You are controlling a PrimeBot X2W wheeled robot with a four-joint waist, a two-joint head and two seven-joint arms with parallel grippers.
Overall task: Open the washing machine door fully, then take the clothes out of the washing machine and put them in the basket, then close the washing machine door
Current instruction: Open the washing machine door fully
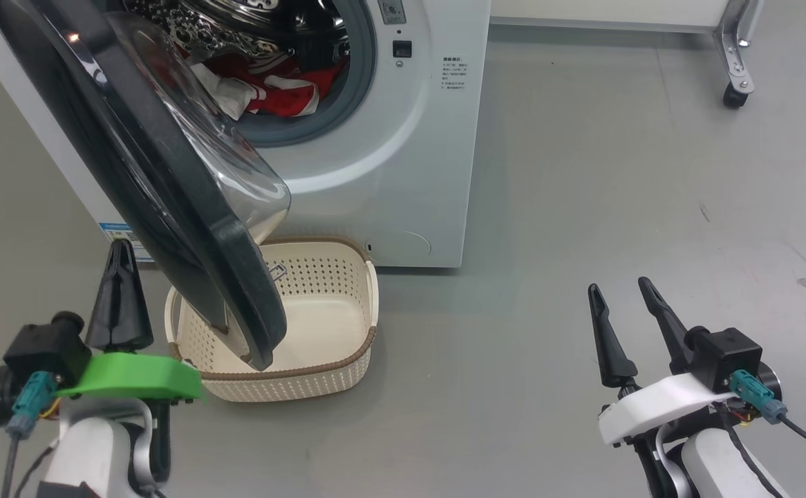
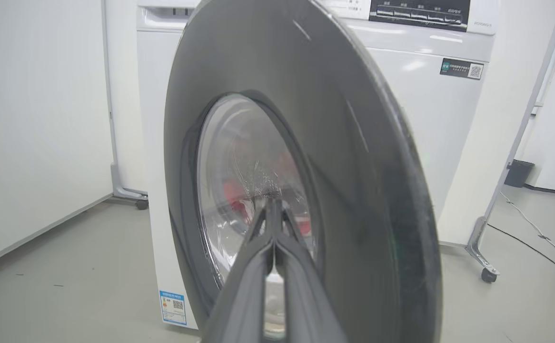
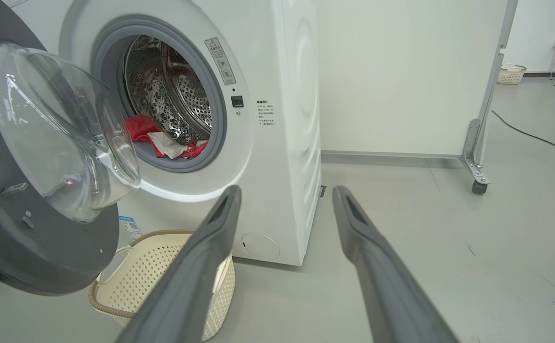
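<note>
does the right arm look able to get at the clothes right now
Probably yes: the door stands out to the left, over the basket, and nothing I can see lies between the open right gripper and the clothes.

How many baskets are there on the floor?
2. One cream basket sits right in front of the washing machine, partly under its open door. Another small basket sits far off across the room, in the right wrist view. More may be hidden.
</note>
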